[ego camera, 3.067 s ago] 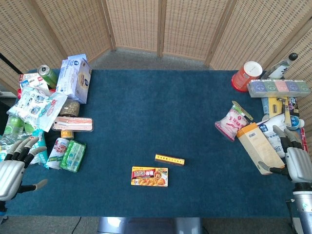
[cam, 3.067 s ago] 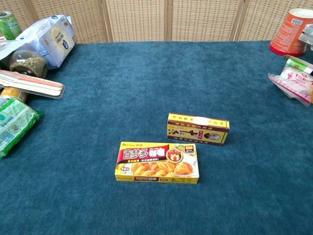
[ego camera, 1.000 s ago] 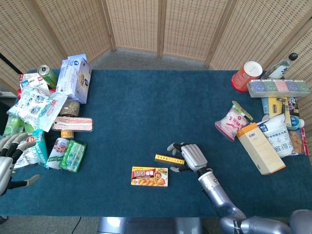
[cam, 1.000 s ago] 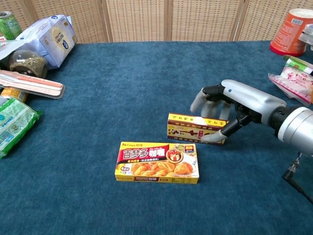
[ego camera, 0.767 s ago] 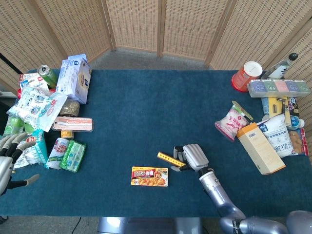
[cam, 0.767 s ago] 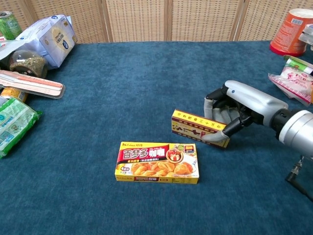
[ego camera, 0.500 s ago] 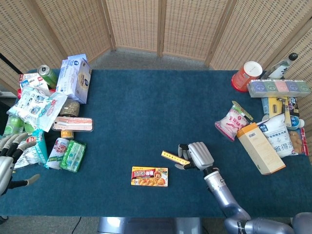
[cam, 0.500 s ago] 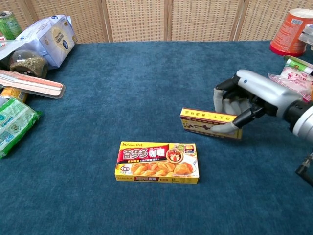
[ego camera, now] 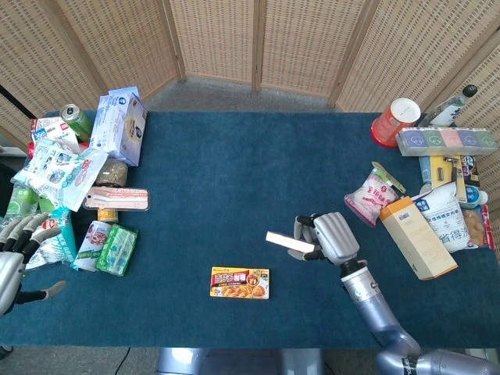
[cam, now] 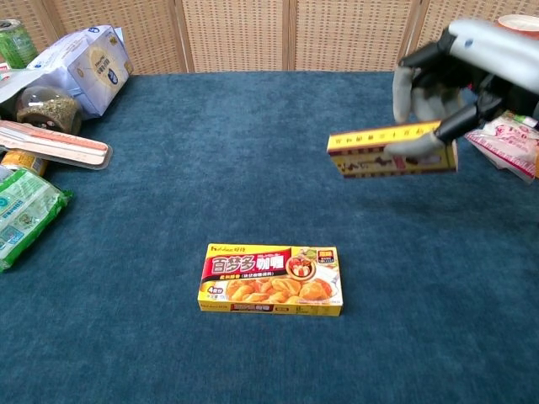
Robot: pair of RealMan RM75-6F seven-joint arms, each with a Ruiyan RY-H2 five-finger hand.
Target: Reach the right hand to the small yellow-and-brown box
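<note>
My right hand [ego camera: 334, 237] [cam: 455, 71] grips the small yellow-and-brown box [ego camera: 285, 243] [cam: 392, 151] by its right end and holds it well above the blue table [ego camera: 234, 180]. The box sticks out to the left of the hand, roughly level. A larger yellow curry box [ego camera: 240, 283] [cam: 271, 279] lies flat on the table below and to the left of it. My left hand [ego camera: 17, 269] hovers open at the table's left edge, fingers spread, holding nothing.
Packets, a can [ego camera: 76, 121] and a blue-white box [ego camera: 119, 125] crowd the left side. Snack bags, an orange carton [ego camera: 416, 237] and a red cup [ego camera: 396, 121] fill the right side.
My right hand closed on the small box, tilted it up off the table and has lifted it up and to the right. The left hand barely moved.
</note>
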